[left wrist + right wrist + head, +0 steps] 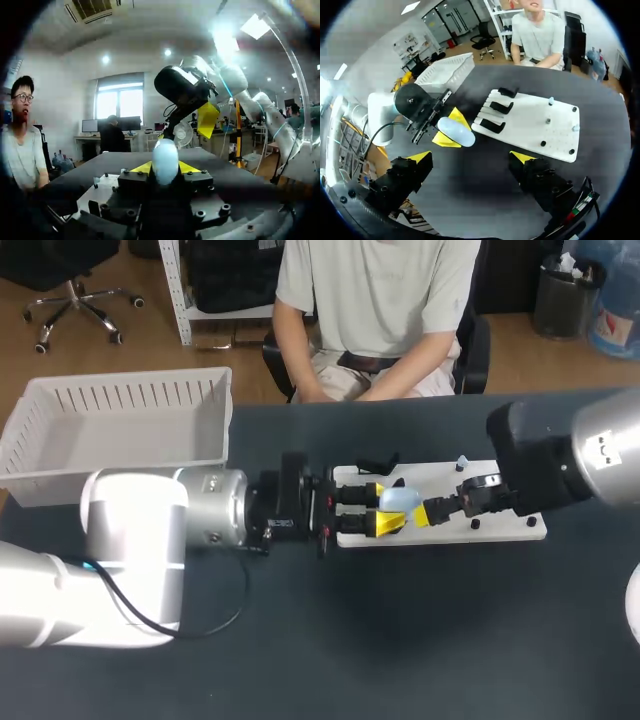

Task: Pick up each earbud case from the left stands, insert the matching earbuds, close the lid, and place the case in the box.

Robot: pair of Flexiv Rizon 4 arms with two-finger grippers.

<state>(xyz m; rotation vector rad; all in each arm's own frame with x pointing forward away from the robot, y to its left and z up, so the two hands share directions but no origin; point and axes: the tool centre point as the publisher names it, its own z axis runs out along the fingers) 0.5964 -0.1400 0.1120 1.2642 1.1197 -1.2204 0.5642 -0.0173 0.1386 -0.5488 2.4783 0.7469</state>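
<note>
At the far left of the dark tabletop (pixel 420 640) sits the white box (pixel 120 420), its slatted walls upright. My left arm comes in below it, and my left pincer (pixel 388 510) is clamped on the pale blue earbud case (pixel 402 500), one yellow tip on each side. The case is held off the surface, over the left end of the white board (pixel 500 525), just beside the black stands (pixel 495 107). A small pale piece (pixel 461 462) stands on the board's far side; I cannot tell what it is. My right pincer (pixel 471 157) faces the case with its fingers spread wide, gripping nothing.
</note>
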